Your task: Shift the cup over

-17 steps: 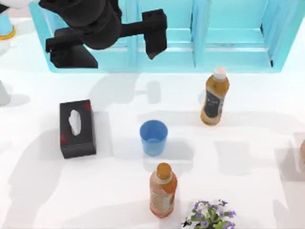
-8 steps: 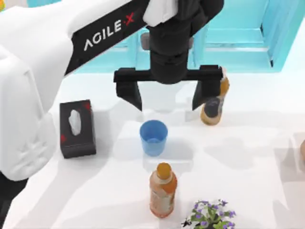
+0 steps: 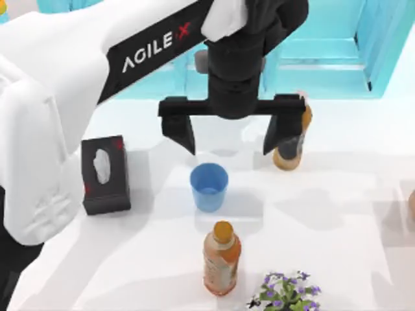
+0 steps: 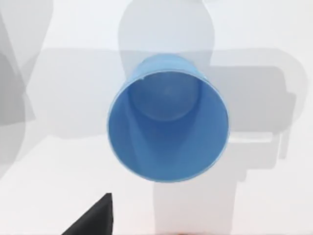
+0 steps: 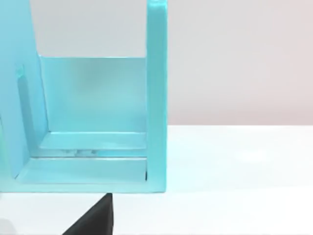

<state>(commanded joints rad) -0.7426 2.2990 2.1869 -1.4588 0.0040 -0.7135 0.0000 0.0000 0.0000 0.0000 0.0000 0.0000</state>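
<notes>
The small blue cup (image 3: pixel 209 186) stands upright and empty near the middle of the white table. My left gripper (image 3: pixel 231 146) hovers just behind it, above table level, open wide with its two black fingers spread farther apart than the cup is wide. The left wrist view looks straight down into the cup (image 4: pixel 168 125), with a black fingertip (image 4: pixel 93 219) at the picture's edge. Nothing is held.
An orange-capped tea bottle (image 3: pixel 221 258) stands just in front of the cup, another bottle (image 3: pixel 290 150) behind-right, partly hidden by a finger. A black tissue box (image 3: pixel 104 173) lies to the left, a flower plant (image 3: pixel 285 293) front right. A turquoise shelf (image 3: pixel 311 52) lines the back (image 5: pixel 98 122).
The left arm swung in from the back left to above the cup, turning its open fingers downward; in the last half second it barely shifted. The cup has not moved.
</notes>
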